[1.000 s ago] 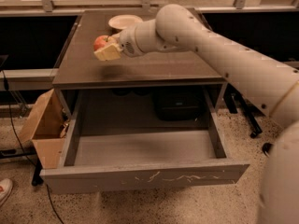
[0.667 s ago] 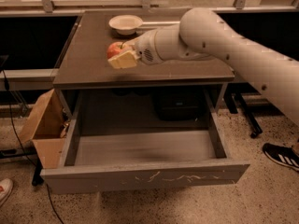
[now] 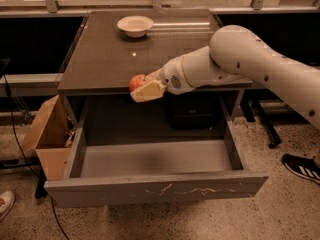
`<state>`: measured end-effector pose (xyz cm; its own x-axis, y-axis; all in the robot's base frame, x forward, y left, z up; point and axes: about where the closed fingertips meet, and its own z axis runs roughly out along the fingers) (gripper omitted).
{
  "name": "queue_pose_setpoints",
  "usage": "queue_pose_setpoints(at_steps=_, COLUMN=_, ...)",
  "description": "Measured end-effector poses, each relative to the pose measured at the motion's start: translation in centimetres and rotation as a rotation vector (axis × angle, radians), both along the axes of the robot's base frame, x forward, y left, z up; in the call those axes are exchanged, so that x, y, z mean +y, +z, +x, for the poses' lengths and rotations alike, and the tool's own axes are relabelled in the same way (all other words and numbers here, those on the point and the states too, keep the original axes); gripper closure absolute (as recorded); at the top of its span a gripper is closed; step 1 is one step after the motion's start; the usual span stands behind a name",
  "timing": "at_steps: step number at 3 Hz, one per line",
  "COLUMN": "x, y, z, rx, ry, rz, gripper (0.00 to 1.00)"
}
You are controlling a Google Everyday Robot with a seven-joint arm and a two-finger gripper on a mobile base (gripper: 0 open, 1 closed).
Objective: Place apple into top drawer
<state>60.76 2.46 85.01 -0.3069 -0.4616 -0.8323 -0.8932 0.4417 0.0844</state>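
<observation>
camera view: we only get this one angle, looking down on the front of the table.
gripper: we see it at the table's front edge, a bit left of the middle, clamped on the apple, with one pale finger across its lower side.
apple: red, held in the air right at the front edge, above the back of the top drawer.
top drawer: pulled out wide under the table, and the grey inside has a black case at the back right.
arm: comes in over the front right corner.
bowl: near the back edge, well apart from the apple.
cardboard box: on the floor by the table's left edge.
</observation>
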Motion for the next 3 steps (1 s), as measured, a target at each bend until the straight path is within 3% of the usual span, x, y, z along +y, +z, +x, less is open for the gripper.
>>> queue_pose_setpoints(at_steps=2, x=0.8, y=-1.4, z=-1.0, rx=-0.003, ry=0.002, rz=-0.045, gripper=1.0)
queue_pose_setpoints(at_steps=3, x=2.6, y=-4.7, z=-3.0, rx=0.001, ry=-0.003, rz=-0.102, gripper=1.0)
